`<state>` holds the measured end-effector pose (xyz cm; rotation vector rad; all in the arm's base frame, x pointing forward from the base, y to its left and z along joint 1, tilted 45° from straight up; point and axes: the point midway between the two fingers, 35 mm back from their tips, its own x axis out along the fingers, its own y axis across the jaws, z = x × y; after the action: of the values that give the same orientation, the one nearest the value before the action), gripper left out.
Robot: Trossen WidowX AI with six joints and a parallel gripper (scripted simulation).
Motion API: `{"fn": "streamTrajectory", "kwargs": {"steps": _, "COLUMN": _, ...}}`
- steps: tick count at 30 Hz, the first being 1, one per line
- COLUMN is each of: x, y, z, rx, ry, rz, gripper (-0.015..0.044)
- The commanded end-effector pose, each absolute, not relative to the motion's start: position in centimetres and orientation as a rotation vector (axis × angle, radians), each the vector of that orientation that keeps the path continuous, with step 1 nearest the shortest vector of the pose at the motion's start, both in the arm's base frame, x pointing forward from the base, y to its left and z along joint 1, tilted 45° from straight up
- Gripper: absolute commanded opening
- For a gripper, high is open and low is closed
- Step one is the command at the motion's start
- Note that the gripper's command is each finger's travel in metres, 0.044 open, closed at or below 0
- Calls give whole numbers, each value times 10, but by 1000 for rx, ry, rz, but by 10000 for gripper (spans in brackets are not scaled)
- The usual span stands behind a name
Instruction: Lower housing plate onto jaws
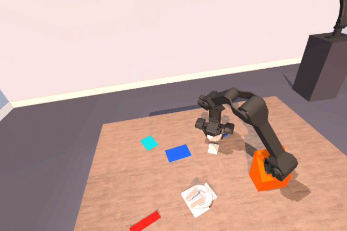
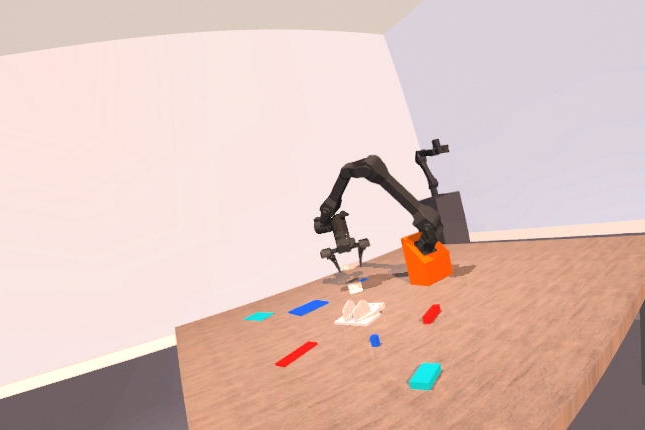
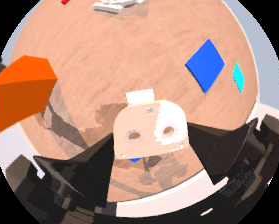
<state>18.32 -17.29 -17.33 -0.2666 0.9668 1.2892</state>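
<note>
The pale housing plate (image 1: 214, 137) (image 3: 149, 117) has two round holes. My gripper (image 1: 214, 135) (image 2: 350, 268) (image 3: 149, 131) is shut on it by its two side edges and holds it above the table, roughly level. A small white block (image 1: 213, 149) (image 2: 354, 288) (image 3: 140, 96) stands on the table just below and beside the held plate. The white base (image 1: 197, 213) (image 2: 343, 322) (image 3: 108, 7) with the two jaws lies well away from the gripper. One jaw (image 2: 349, 308) and the other jaw (image 2: 363, 309) stand up side by side on it. The stubs are too small to make out.
An orange block (image 1: 270, 187) (image 2: 430, 272) (image 3: 22, 100) stands around the arm's foot. A blue pad (image 1: 178, 153) (image 2: 308, 307) (image 3: 205, 65) and a cyan pad (image 1: 149, 143) (image 2: 259, 316) lie flat. Red bars, a blue cylinder (image 2: 374, 340) and a cyan block (image 2: 424, 376) lie nearer the exterior camera.
</note>
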Motion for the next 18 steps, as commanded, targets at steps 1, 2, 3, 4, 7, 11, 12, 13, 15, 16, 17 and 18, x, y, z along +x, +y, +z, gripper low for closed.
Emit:
{"fn": "streamTrajectory", "kwargs": {"steps": 1, "x": 192, "y": -170, "z": -164, "rx": -253, "ry": 986, "rz": 1271, "gripper": 351}}
{"fn": "streamTrajectory", "kwargs": {"steps": 2, "x": 194, "y": -168, "z": -162, "rx": -247, "ry": 992, "rz": 1265, "gripper": 351}}
{"fn": "streamTrajectory", "kwargs": {"steps": 3, "x": 197, "y": -167, "z": -160, "rx": -242, "ry": 998, "rz": 1260, "gripper": 351}}
{"fn": "streamTrajectory", "kwargs": {"steps": 4, "x": 199, "y": -166, "z": -158, "rx": -236, "ry": 1004, "rz": 1254, "gripper": 351}}
{"fn": "streamTrajectory", "kwargs": {"steps": 7, "x": 205, "y": -162, "z": -152, "rx": -219, "ry": 1022, "rz": 1238, "gripper": 351}}
{"fn": "streamTrajectory", "kwargs": {"steps": 11, "x": 213, "y": -156, "z": -143, "rx": -197, "ry": 1045, "rz": 1217, "gripper": 351}}
{"fn": "streamTrajectory", "kwargs": {"steps": 12, "x": 215, "y": -154, "z": -141, "rx": -191, "ry": 1050, "rz": 1212, "gripper": 351}}
{"fn": "streamTrajectory", "kwargs": {"steps": 13, "x": 217, "y": -152, "z": -139, "rx": -185, "ry": 1056, "rz": 1206, "gripper": 351}}
{"fn": "streamTrajectory", "kwargs": {"steps": 15, "x": 221, "y": -149, "z": -135, "rx": -174, "ry": 1066, "rz": 1196, "gripper": 351}}
{"fn": "streamTrajectory", "kwargs": {"steps": 16, "x": 223, "y": -147, "z": -133, "rx": -168, "ry": 1072, "rz": 1190, "gripper": 351}}
{"fn": "streamTrajectory", "kwargs": {"steps": 17, "x": 225, "y": -146, "z": -131, "rx": -162, "ry": 1077, "rz": 1185, "gripper": 351}}
{"fn": "streamTrajectory", "kwargs": {"steps": 18, "x": 227, "y": -144, "z": -129, "rx": -156, "ry": 1082, "rz": 1180, "gripper": 351}}
